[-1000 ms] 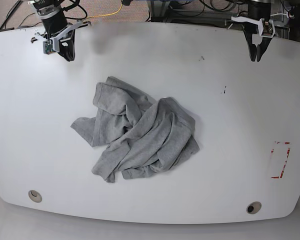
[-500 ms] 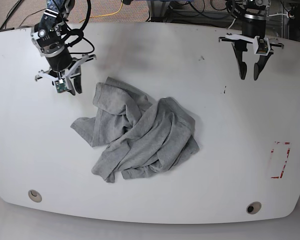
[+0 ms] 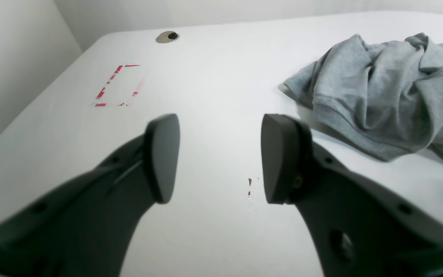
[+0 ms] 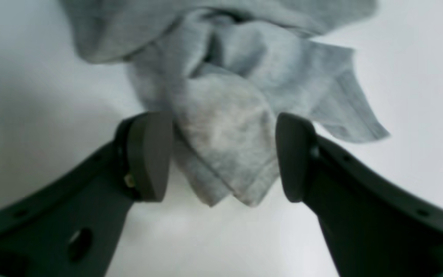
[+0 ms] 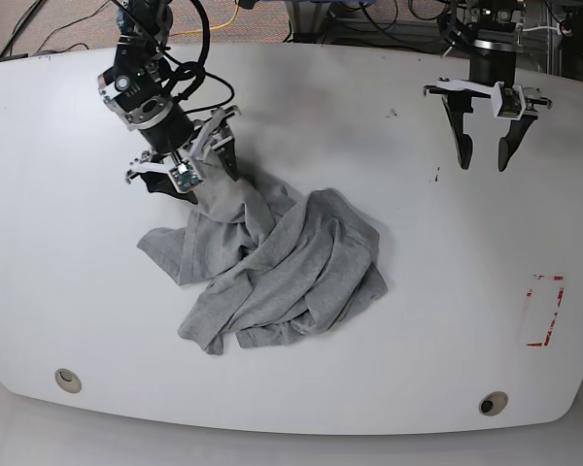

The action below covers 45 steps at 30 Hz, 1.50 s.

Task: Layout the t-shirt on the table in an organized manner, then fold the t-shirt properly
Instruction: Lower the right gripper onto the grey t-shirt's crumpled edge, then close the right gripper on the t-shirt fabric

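Base: crumpled t-shirt (image 5: 272, 267) (right-arm side).

bare table (image 5: 301, 388) surrounds the crumpled t-shirt (image 5: 272, 262), the only obstacle.

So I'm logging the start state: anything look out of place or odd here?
The t-shirt lies crumpled in a heap mid-table, not spread flat. The red tape rectangle looks worn and broken. Nothing looks spilled or torn.
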Motion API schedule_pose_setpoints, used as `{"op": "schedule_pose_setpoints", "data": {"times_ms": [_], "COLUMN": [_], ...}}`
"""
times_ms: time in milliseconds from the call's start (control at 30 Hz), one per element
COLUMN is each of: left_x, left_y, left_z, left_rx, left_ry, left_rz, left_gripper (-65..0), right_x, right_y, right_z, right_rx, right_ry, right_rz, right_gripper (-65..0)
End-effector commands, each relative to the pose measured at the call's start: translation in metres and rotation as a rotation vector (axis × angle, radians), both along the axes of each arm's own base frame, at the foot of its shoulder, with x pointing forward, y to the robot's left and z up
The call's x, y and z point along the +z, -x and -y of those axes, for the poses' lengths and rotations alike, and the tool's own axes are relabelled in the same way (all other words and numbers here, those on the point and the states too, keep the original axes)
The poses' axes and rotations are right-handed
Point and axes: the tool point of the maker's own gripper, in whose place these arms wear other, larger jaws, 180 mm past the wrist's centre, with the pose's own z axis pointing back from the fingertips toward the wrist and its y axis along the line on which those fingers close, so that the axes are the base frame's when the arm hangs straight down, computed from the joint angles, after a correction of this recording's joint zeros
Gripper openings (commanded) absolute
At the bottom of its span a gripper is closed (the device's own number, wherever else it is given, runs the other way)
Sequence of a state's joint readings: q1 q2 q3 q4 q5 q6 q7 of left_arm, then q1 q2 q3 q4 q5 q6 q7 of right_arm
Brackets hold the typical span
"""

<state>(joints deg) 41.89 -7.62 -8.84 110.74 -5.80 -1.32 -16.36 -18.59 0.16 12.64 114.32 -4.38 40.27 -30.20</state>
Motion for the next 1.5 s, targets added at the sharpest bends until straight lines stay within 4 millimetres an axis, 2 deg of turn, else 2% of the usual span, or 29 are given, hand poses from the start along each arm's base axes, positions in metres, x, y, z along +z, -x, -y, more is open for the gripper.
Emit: {"op": "schedule_pose_setpoints", "data": {"times_ms": [0,133,333,567,733,933,1467], "left_x": [0.011,0.011,0.007,0.007,0.006,0.006,0.003], "left_y": [0.000,0.000,0.003,0.003,0.003,0.004,0.007], "left_z": [0.000,-0.001,-0.002,-0.002,-0.002,-0.002,-0.003], "left_rx": [-0.004,-0.004,-0.002,-0.002,-0.001,-0.001,-0.004], "left_ry": [-0.007,-0.011,-0.010,-0.010,-0.010,-0.010,-0.016], "left_rz": [0.041,0.039,0.027,0.026,0.024,0.023,0.009], "left_gripper": [-33.1,-33.1,-33.1,-33.1,-33.1,-33.1,-33.1], "right_x": [0.006,-0.009,-0.016,-0.018,-0.020,-0.032,-0.055], "right_y": [-0.002,0.004,0.004,0.009,0.006,-0.004,-0.029], "right_z": [-0.009,-0.012,-0.006,-0.010,-0.025,-0.031,-0.021], "right_rx": [0.033,0.059,0.064,0.068,0.056,0.005,-0.092], "right_ry": [0.021,0.079,0.141,0.125,0.083,0.040,-0.001], "right_rz": [0.027,-0.009,0.003,0.010,0.025,0.041,0.068], "right_gripper": [-24.1,-24.1,-24.1,-24.1,-24.1,-24.1,-24.1]}}
